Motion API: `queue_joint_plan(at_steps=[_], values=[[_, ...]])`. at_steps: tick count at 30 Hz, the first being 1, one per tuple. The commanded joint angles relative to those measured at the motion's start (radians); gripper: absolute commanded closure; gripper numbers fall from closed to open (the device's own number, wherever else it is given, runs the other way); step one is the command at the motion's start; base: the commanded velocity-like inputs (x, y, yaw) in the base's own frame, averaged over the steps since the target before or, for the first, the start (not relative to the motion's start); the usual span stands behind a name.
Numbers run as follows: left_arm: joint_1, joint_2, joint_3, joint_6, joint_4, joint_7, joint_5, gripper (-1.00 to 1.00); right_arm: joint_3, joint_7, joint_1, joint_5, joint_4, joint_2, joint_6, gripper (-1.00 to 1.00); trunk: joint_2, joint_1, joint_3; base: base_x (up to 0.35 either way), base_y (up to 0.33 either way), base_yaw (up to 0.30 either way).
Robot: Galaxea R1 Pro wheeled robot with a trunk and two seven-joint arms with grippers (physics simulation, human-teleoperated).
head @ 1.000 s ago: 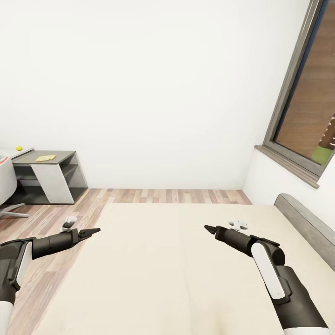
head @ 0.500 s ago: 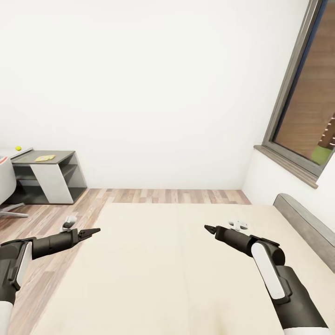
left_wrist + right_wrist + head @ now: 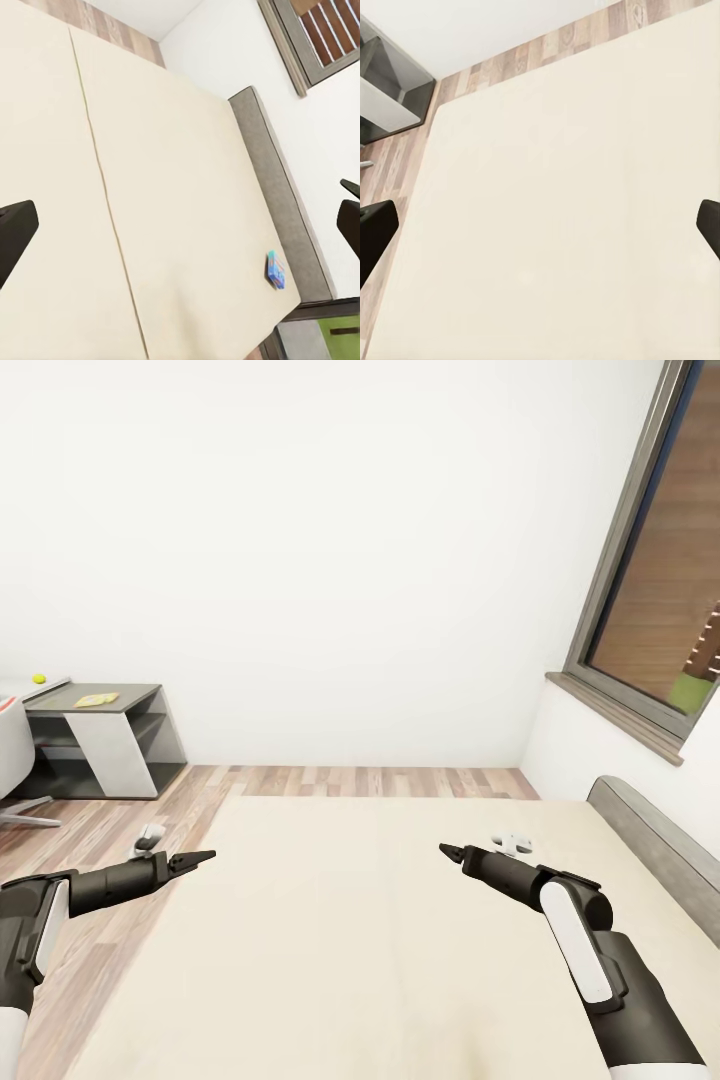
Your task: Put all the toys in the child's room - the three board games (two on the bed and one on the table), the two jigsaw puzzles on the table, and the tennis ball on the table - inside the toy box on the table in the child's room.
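Toys are mostly hidden: one small blue board game point(image 3: 275, 269) shows by the bed's point(image 3: 330, 920) headboard; both end effectors gape empty.

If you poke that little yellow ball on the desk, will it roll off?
Probably. The tennis ball looks round and small, so a nudge would likely send it rolling. It sits near the table top's far edge, so it might drop off.

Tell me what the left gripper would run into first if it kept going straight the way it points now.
Most likely the bed. The left gripper, jaws apart and holding nothing, aims across the cream mattress, and its wrist view looks along the fingers onto bare mattress. The small blue board game lies off to one side by the headboard. Depth is unclear.
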Motion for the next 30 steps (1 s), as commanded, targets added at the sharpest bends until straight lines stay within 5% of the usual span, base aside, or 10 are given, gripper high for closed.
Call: queue_joint_plan(at_steps=[1,30], values=[[-0.001,0.000,0.001,0.009,0.000,-0.005,-0.003,-1.00,-0.001,0.003,-0.001,0.001,-0.001,0.000,0.005,-1.00,-0.002,0.001,-0.002,0.000,0.000,0.000],[-0.001,0.000,0.001,0.009,0.000,-0.004,-0.003,-1.00,-0.001,0.003,-0.001,0.006,0.001,0.000,0.004,-1.00,-0.002,0.001,-0.002,0.000,0.000,0.000]])
